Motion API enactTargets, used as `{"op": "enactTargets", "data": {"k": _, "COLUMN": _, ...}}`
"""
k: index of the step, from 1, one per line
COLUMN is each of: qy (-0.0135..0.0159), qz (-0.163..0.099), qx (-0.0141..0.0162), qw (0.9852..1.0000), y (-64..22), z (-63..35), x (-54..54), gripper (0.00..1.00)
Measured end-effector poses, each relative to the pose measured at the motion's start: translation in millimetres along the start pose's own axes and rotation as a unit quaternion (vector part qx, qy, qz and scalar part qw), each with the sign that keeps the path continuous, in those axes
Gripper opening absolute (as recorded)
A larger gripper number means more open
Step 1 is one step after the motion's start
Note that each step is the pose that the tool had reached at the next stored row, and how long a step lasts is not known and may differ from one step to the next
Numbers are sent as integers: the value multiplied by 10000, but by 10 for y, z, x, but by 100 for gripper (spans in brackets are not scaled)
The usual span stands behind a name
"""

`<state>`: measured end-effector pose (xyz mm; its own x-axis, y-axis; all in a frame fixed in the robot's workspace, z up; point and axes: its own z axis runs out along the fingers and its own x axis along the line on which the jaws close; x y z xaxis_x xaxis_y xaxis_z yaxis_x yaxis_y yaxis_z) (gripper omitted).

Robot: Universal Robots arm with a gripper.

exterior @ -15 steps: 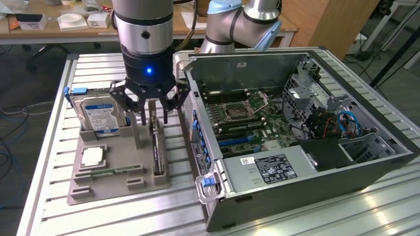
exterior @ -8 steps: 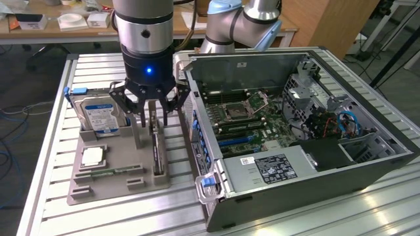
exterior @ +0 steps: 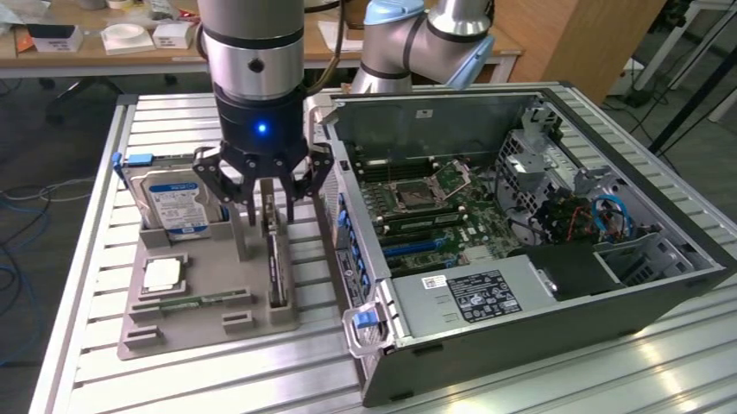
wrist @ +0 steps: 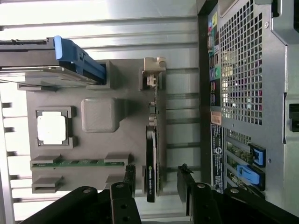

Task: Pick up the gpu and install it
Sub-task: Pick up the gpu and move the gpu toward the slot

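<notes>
**Pincer open over the card, gpu still in its holder**

In the exterior view the gpu stands on its long edge in a slot of the grey holder, thin and blade-like. Its long axis runs from twelve to six o'clock. In the wrist view I make out the gpu as a dark cooler strip against a brownish board. A pale metal bracket sits at the end nearer the hard drive.

The pincer hangs above the card with its black fingers spread wide and holding nothing. From the wrist the pincer has one finger on each side of the card. I cannot tell whether either one touches it. The card's twelve o'clock end shows between the fingers in the exterior view.

The holder is matte moulded plastic on the ribbed aluminium surface. The silver hard drive, with its blue-white label, stands at ten o'clock from the card. A square processor and a narrow green memory stick lie at eight o'clock. The open computer case lies at three o'clock, its motherboard exposed and its far corner cut off.
</notes>
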<state>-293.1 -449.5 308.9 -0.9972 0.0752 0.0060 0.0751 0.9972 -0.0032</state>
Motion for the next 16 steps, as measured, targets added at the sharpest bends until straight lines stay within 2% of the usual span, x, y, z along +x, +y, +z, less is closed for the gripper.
{"op": "enactTargets", "data": {"k": 16, "qy": 0, "qz": 1, "qx": 0, "qw": 10000, "y": 0, "z": 166, "x": 0, "gripper": 49}}
